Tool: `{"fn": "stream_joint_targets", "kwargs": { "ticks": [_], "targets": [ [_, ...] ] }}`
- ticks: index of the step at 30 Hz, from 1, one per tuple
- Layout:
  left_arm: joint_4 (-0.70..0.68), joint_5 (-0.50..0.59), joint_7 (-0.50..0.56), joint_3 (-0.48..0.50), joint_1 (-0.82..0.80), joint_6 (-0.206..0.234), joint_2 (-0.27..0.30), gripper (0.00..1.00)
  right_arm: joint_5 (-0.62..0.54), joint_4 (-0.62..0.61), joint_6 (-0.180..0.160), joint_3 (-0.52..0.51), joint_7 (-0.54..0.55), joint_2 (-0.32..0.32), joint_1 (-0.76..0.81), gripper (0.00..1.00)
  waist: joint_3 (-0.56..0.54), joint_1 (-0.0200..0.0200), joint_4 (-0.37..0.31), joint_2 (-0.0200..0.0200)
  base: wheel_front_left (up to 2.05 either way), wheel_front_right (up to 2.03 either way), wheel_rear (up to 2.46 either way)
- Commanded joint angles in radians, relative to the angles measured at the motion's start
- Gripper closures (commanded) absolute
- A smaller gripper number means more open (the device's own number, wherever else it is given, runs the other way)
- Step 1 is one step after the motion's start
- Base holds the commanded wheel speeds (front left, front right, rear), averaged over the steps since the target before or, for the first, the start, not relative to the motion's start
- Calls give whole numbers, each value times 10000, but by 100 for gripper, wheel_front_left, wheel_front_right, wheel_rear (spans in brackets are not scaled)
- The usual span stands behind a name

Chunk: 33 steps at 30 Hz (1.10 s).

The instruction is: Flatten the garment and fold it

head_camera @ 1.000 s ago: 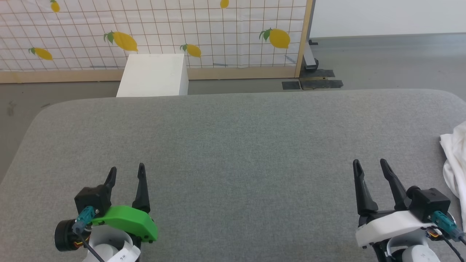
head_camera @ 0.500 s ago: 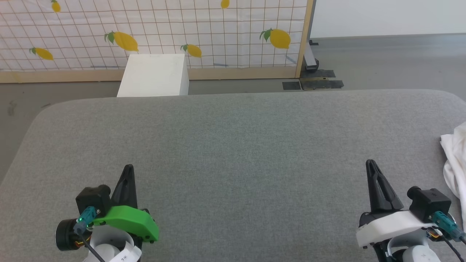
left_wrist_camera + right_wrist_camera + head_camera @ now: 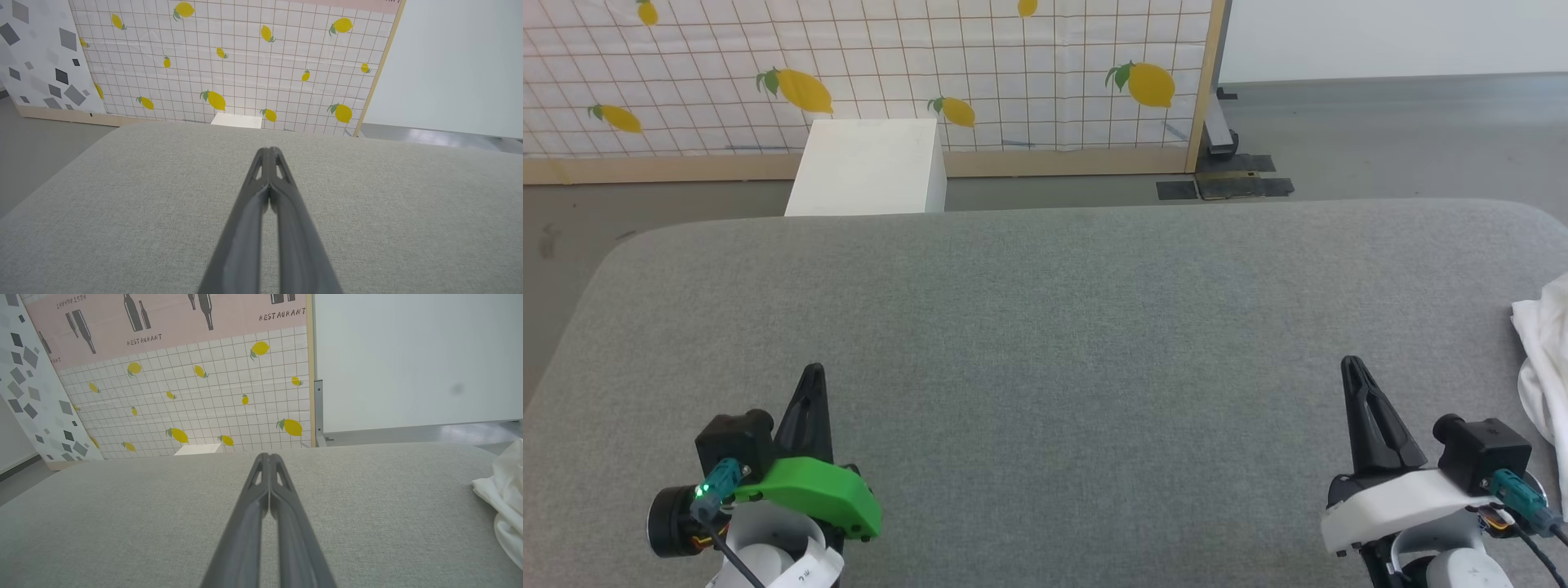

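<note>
Though partly off-frame, garment probably crumpled.

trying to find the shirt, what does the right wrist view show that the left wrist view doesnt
Right wrist view: the white garment, bunched on the table at the right of that view, bottle prints with RESTAURANT lettering, and the right hand, shut on nothing. Left wrist view: the left hand, shut and empty too. Shared: the grey padded table, the lemon-print panel and the white box beyond the table.
</note>
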Motion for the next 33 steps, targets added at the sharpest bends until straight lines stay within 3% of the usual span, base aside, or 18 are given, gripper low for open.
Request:
{"fn": "stream_joint_targets", "kwargs": {
  "ticks": [1,33],
  "targets": [
    [-62,179,40,53,110,-80,-55,100,-105,-85,-2,27,67,2,41,100,4,0,0,12,0,0,0],
    [-508,1094,467,483,321,-374,-457,100,-613,-534,-6,97,611,5,117,100,76,0,-4,36,0,0,0]
  ]
}}
